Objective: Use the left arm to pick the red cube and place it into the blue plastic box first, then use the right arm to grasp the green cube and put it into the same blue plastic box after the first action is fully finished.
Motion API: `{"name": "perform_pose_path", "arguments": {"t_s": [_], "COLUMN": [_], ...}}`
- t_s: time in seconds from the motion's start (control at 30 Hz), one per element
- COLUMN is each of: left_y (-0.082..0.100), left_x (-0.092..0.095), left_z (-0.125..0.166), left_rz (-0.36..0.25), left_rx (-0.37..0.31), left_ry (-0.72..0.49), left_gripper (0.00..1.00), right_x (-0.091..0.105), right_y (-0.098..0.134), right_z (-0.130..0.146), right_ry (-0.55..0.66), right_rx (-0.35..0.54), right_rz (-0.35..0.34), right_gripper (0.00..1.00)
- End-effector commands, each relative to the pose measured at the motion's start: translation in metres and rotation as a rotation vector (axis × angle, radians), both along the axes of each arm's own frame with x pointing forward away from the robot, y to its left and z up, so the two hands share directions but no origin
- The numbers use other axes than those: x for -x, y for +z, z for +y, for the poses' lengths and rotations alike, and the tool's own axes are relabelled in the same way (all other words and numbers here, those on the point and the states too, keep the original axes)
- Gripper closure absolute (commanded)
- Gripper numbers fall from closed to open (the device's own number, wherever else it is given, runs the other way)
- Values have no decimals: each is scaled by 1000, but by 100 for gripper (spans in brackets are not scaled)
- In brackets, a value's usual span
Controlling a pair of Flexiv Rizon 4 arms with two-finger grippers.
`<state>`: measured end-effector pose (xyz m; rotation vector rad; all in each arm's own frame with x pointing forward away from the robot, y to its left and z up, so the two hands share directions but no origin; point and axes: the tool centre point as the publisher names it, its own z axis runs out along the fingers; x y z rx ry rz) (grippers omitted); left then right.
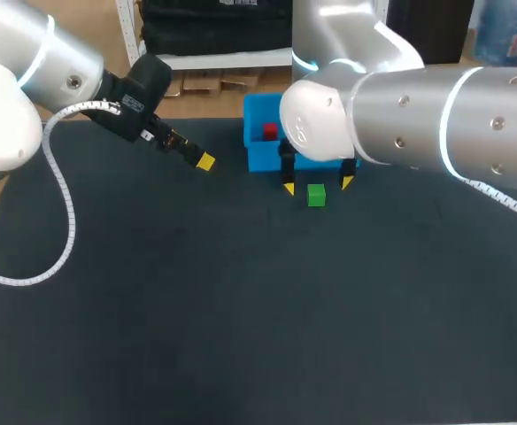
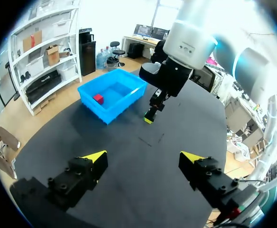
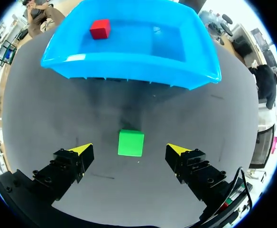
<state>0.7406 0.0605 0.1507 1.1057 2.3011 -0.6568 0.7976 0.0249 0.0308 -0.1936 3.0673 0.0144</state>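
Table (image 1: 241, 336): dark and matte. It carries the blue box toward its far edge, and I judge it grippy enough that a nudged cube should not slide far.

Blue box (image 1: 263, 159): an open plastic tub with thin walls and a flared rim. It looks light, so bumping its near wall could shift it.

Right end effector (image 1: 318, 184): spread wide, holding nothing. It sits just in front of the box's near wall with one yellow tip on each side of the green cube and a clear gap at both. I cannot tell whether the tips are down at the cube's level.

Left end effector (image 2: 144, 156): also spread wide and empty, well off to the box's left side and clear of everything.

Green cube (image 3: 131, 142): flat on the table just in front of the box's near wall, not touching it.
- Handling: I judge it small, rigid and very light, with smooth, perhaps slightly slick faces and nothing fragile.
- Hold: take two opposite side faces at mid-height with the tips square to them. A corner pinch would likely twist it or pop it out. Gentle pressure should be enough.

Red cube (image 3: 100, 29): already inside the box near its far wall, so I judge the first half done.
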Motion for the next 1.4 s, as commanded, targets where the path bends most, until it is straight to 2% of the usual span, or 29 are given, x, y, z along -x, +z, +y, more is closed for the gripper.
{"name": "perform_pose_path", "arguments": {"t_s": [0.03, 0.87, 1.4], "left_y": [-1, -1, -1], "left_x": [1, 1, 1], "left_z": [1, 1, 1], "left_rz": [-4, -4, -4], "left_rx": [5, 5, 5], "left_ry": [-2, -2, -2], "left_gripper": [0, 0, 0], "right_x": [-7, -5, -12], "right_y": [-4, -31, -50], "right_z": [1, 2, 1], "right_ry": [2, 13, -4], "right_rx": [-1, -10, -10], "right_rz": [14, 41, 41], "right_gripper": [0, 0, 0]}}
